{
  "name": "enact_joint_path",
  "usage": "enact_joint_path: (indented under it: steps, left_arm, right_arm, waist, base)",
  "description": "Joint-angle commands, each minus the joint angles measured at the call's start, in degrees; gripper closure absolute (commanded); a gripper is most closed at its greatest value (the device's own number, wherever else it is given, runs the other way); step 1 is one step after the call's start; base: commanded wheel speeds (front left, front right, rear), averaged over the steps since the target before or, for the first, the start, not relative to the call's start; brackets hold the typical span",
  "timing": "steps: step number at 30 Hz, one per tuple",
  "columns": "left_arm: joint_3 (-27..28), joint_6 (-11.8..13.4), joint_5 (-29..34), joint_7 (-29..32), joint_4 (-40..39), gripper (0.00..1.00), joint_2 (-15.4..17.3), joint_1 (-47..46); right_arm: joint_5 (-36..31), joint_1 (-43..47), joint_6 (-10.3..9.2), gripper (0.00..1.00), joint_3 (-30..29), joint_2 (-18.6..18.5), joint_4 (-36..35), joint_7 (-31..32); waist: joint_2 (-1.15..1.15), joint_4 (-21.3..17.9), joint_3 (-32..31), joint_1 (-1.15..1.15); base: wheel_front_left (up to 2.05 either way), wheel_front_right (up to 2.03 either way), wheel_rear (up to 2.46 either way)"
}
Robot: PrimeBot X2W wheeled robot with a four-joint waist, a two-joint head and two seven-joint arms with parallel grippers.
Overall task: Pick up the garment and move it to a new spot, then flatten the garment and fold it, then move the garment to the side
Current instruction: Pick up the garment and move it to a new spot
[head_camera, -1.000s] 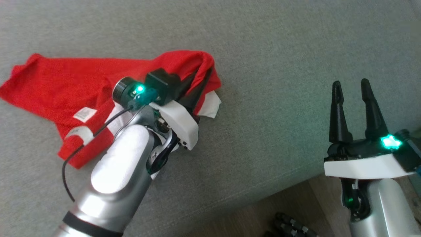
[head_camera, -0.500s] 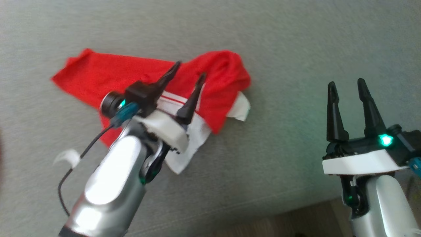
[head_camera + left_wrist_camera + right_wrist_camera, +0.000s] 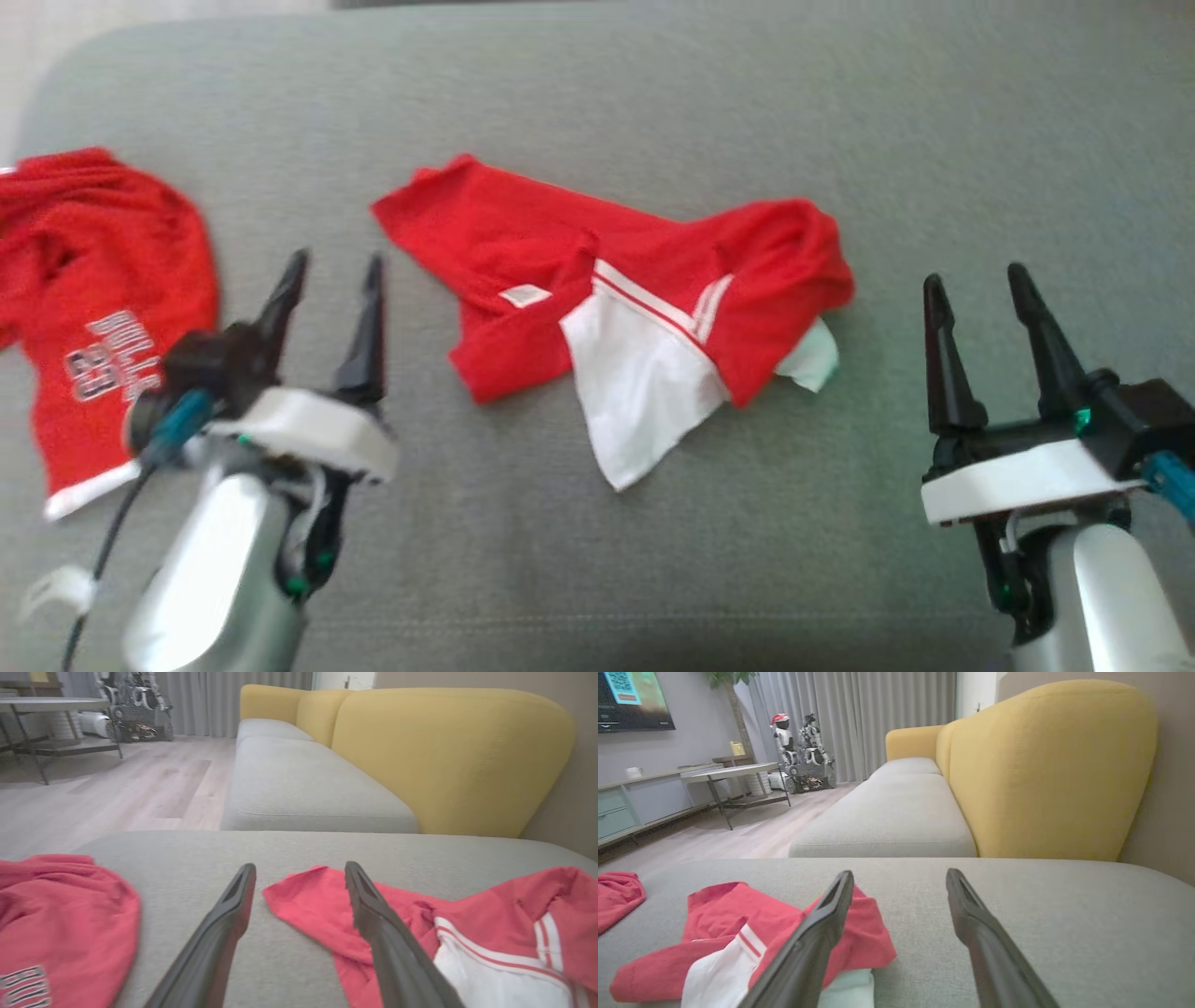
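Garment (image 3: 616, 317) — red and white, rumpled, lying unfolded

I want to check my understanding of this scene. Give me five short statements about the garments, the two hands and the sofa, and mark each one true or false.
1. The left hand is open and holds nothing. True.
2. The red and white garment lies neatly folded. False: it lies crumpled and unfolded on the grey cushion.
3. A second red garment, with lettering on it, lies to the robot's left. True.
4. The right hand grips the red and white garment. False: it is open and apart from the cloth.
5. The backrest behind the cushion is blue. False: it is yellow.
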Motion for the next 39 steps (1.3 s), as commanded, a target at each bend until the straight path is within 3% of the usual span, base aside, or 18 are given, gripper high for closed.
enact_joint_path:
  steps: [1, 11, 39]
  left_arm:
    - [2.72, 0.47, -0.42, -0.56, -2.15, 0.00, 1.69, -0.62]
    - [4.93, 1.78, -0.89, -1.22, -6.96, 0.00, 4.78, 7.46]
    - [1.10, 3.59, 0.68, 2.22, -14.58, 0.00, 7.27, 16.28]
  right_arm:
    - [-0.46, -0.62, -0.04, 0.00, 1.28, -0.28, -2.17, 0.21]
    - [-1.69, 2.54, -0.04, 0.00, 0.70, -0.28, -2.20, 2.15]
    - [0.37, 9.37, -0.04, 0.00, -1.54, -0.28, -2.40, 3.47]
  waist:
    - [0.00, 2.20, -2.18, 0.00]
    - [0.00, 4.58, -5.70, 0.00]
    - [0.00, 2.23, -11.47, 0.00]
  base:
    - [0.00, 0.00, 0.00]
    - [0.00, 0.00, 0.00]
    - [0.00, 0.00, 0.00]
